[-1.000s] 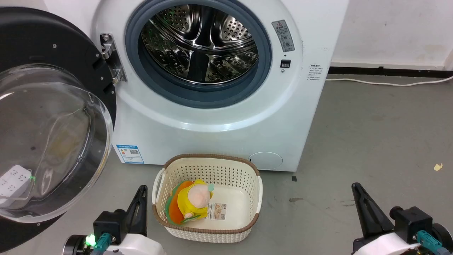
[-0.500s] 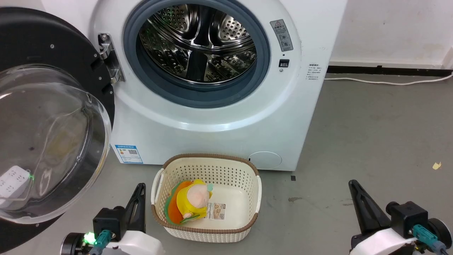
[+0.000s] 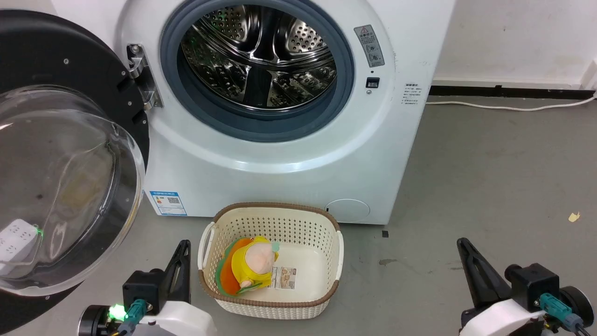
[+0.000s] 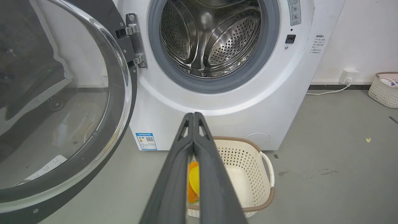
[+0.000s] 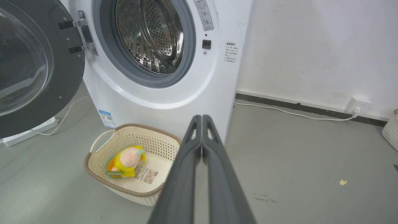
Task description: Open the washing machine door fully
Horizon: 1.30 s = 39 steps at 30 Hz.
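At the left of the head view, hung on its steel hinge [image 3: 142, 77]: the washing machine door [image 3: 70, 154], swung wide away from the opening with its glass bowl towards me; I judge it at or close to full travel. Washing machine [image 3: 280, 158]: white front-loader set against the wall [image 5: 311, 46], drum [image 3: 261, 56] exposed. Left gripper [image 4: 193, 115]: low, near the door's lower rim, fingers pressed together on nothing. Right gripper [image 5: 201, 116]: low at the far right, well apart from the machine, fingers likewise together and empty. Hazards, as I judge them: any further push could load the hinge past its stop; slim closed fingers could skid off the glossy black ring or the glass; a left-arm sweep could clip the basket [image 3: 275, 205], which sits just before the machine between my two arms with a plush toy [image 3: 252, 263] inside. Power strip [image 5: 28, 132]: on the floor beyond the door, cable attached, a snag risk if I roll that way. Floor [image 3: 489, 177]: smooth grey, lightly stained, a scrap of yellow tape lying on it. White cable [image 3: 503, 109]: runs along the skirting to a wall socket [image 5: 357, 104]. Second basket [image 4: 384, 90]: far right, against the wall.
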{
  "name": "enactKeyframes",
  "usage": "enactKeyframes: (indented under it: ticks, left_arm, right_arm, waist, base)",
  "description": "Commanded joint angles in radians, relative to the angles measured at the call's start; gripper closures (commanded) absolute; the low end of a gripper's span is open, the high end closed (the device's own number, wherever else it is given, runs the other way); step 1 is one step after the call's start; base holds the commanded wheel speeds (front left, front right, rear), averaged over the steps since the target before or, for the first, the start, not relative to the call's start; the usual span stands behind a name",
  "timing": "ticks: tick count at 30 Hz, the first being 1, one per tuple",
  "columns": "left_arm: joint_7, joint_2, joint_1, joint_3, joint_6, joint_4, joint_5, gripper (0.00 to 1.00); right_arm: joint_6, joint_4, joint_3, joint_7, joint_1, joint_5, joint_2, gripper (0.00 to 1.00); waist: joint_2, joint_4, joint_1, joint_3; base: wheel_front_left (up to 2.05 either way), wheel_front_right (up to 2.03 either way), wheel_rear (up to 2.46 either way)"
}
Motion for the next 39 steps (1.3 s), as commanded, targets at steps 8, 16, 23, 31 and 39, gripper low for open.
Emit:
enactKeyframes:
  ticks: [8, 16, 23, 31, 39]
  left_arm:
    - [0.020, -0.001, -0.016, 0.009, 0.006, -0.016, 0.020, 1.00]
    - [0.036, -0.003, -0.018, 0.014, 0.007, -0.026, 0.030, 1.00]
    - [0.045, -0.004, -0.020, 0.018, 0.008, -0.031, 0.037, 1.00]
    - [0.045, -0.004, -0.020, 0.018, 0.008, -0.031, 0.037, 1.00]
    - [0.045, -0.004, -0.020, 0.018, 0.008, -0.031, 0.037, 1.00]
  right_arm:
    - [0.001, -0.009, 0.005, 0.020, -0.022, -0.013, 0.004, 1.00]
    - [0.001, -0.010, 0.008, 0.036, -0.027, -0.019, 0.004, 1.00]
    - [0.001, -0.011, 0.009, 0.046, -0.030, -0.022, 0.004, 1.00]
    - [0.001, -0.011, 0.009, 0.046, -0.030, -0.022, 0.004, 1.00]
    - [0.001, -0.011, 0.009, 0.046, -0.030, -0.022, 0.004, 1.00]
  waist:
    - [0.0000, -0.003, 0.0000, 0.001]
    - [0.0000, -0.005, 0.0000, 0.002]
    - [0.0000, -0.007, 0.0000, 0.002]
    - [0.0000, -0.007, 0.0000, 0.002]
    - [0.0000, -0.007, 0.0000, 0.002]
  base:
    - [0.00, 0.00, 0.00]
    - [0.00, 0.00, 0.00]
    - [0.00, 0.00, 0.00]
    - [0.00, 0.00, 0.00]
    - [0.00, 0.00, 0.00]
